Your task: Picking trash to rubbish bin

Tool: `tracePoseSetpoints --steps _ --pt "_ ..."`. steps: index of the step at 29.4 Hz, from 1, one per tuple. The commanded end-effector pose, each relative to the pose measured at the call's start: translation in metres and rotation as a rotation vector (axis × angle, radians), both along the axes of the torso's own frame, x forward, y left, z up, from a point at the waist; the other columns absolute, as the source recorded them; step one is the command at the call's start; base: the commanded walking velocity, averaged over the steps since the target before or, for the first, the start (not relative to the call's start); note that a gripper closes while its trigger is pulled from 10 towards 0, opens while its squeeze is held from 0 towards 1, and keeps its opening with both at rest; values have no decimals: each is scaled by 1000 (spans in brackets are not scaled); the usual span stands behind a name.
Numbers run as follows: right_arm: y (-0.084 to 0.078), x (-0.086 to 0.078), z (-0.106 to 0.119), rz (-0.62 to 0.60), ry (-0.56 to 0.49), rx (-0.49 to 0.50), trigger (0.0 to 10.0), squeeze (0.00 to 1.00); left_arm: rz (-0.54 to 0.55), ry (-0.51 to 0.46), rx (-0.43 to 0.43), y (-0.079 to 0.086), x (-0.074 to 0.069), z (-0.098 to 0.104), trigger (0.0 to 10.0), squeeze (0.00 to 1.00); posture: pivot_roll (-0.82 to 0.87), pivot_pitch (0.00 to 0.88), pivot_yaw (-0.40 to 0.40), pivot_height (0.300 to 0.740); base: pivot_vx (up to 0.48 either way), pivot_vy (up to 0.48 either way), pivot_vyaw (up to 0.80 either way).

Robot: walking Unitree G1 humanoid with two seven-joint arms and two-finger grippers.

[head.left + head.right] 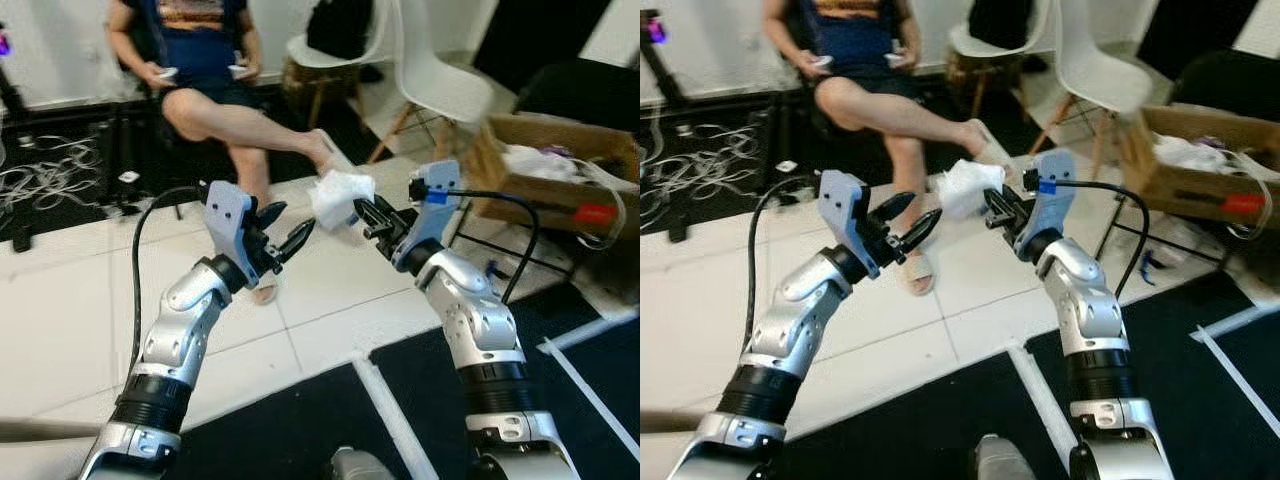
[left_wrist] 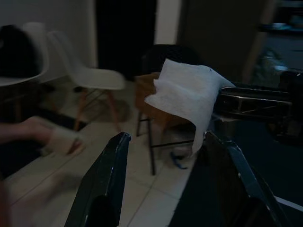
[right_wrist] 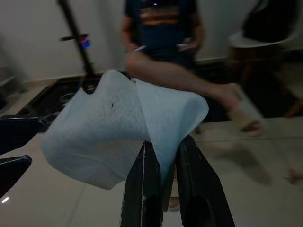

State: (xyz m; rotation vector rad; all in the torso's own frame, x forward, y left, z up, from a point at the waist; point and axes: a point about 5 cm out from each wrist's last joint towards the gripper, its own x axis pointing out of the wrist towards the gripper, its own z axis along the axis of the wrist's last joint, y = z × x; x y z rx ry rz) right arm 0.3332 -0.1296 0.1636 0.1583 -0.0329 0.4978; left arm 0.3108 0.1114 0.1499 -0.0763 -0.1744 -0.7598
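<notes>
The seated person (image 1: 200,60) is cut off at the top of the head views, legs crossed, a small object in each hand too small to identify. The wrist views are dim and the background blurs, so the foot and sandal there are just a smear.

Right gripper (image 1: 362,212) raised in front of the robot, its two black fingers (image 3: 142,184) pinched together on a crumpled white tissue (image 1: 340,196), which is held up in the air above the white tiled floor (image 1: 60,320). The right wrist view shows the pinch clearly: a fold of tissue caught between the fingers, the rest billowing out to one side (the head views hide that grip behind the paper itself).

Left gripper (image 1: 285,232) is up too, just beside the tissue but apart from it, fingers spread with nothing between them. Its wrist view looks across at the tissue hanging from the other gripper's dark fingers.

Off to the robot's right, a cardboard box (image 1: 520,175) with a red patch on its side sits raised on a thin-legged stand, holding pale crumpled stuff; what exactly, hard to say. White chairs (image 1: 440,70) stand behind it.
</notes>
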Motion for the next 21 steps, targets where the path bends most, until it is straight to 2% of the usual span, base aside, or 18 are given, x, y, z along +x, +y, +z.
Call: tracePoseSetpoints --steps 1,16,21 --pt "-3 0 -1 -7 11 7 10000 0 8 2 -6 0 -1 -1 10000 0 -65 0 -13 740 0 0 -781" --pt "-2 -1 0 15 -1 7 10000 0 27 4 -16 3 -2 -3 10000 0 -63 0 -14 740 0 0 -783" --pt "-1 -6 -1 67 -19 -4 10000 0 31 1 -1 5 -3 -6 10000 0 -60 0 -13 740 0 0 -781"
